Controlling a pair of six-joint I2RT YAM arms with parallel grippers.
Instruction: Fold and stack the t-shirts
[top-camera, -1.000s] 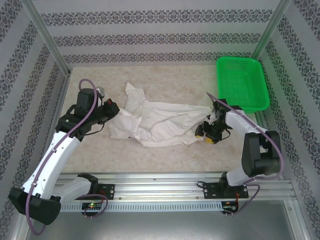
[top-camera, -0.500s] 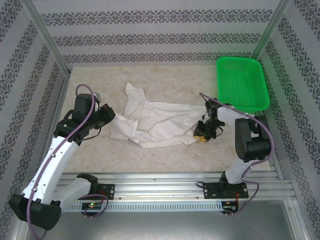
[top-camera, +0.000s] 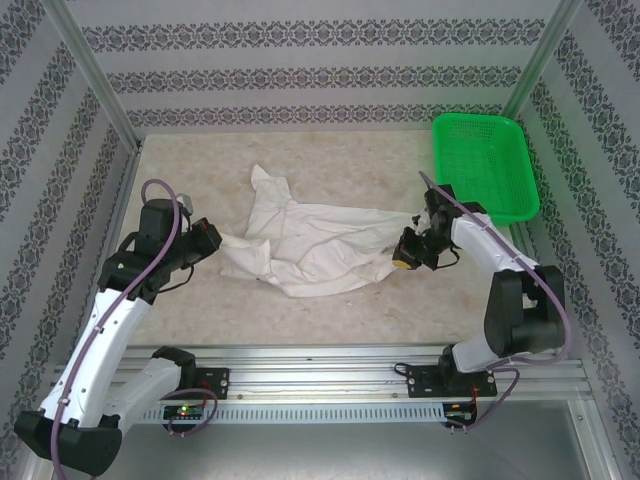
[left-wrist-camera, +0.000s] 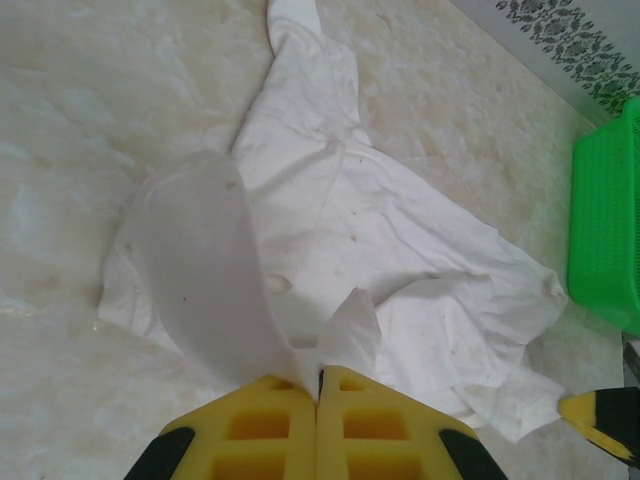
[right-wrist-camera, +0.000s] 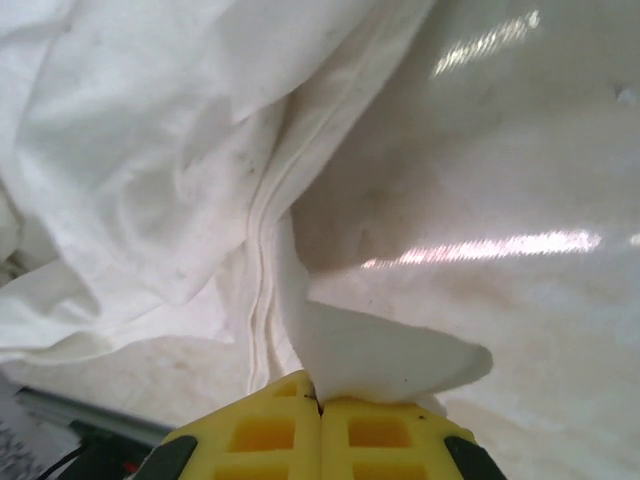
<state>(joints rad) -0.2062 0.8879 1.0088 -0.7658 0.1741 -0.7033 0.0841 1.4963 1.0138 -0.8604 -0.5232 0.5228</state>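
**Ann:** We're looking down from above, and the t-shirt (top-camera: 310, 245) is lying crumpled and half spread on the table (top-camera: 350, 165). It's to the left of the green basket (top-camera: 478, 120), which is sitting in the far right corner.

**Ben:** Both arms are on it. The right gripper (top-camera: 403, 258) is pinching the end of the t-shirt nearest the basket, just off the basket's near-left corner. The left gripper (top-camera: 212, 238) is clamping the opposite end, the one farthest from the basket.

**Ann:** On the left wrist camera, the left gripper (left-wrist-camera: 318, 375) is showing its yellow fingers (left-wrist-camera: 260, 425) pressed together. A fold of white cloth is coming up between them.

**Ben:** And a band of the t-shirt (left-wrist-camera: 370, 220) is lifting off the table (left-wrist-camera: 80, 100) into that pinch, while the rest is trailing away toward the basket (left-wrist-camera: 605, 230) at the frame's right edge. There's also a yellow-and-black tip poking in below the basket. It's probably the right gripper (left-wrist-camera: 600, 420), though the corner is cutting most of it off.

**Ann:** Over on the right wrist camera, the right gripper (right-wrist-camera: 320, 400) is showing its jaws shut tight on a small flap of cloth.

**Ben:** A stitched seam is running up from that grip. The t-shirt (right-wrist-camera: 130, 170) is bunching on one side of it with faint dark specks, and the glossy table (right-wrist-camera: 520, 150) is shining on the other.
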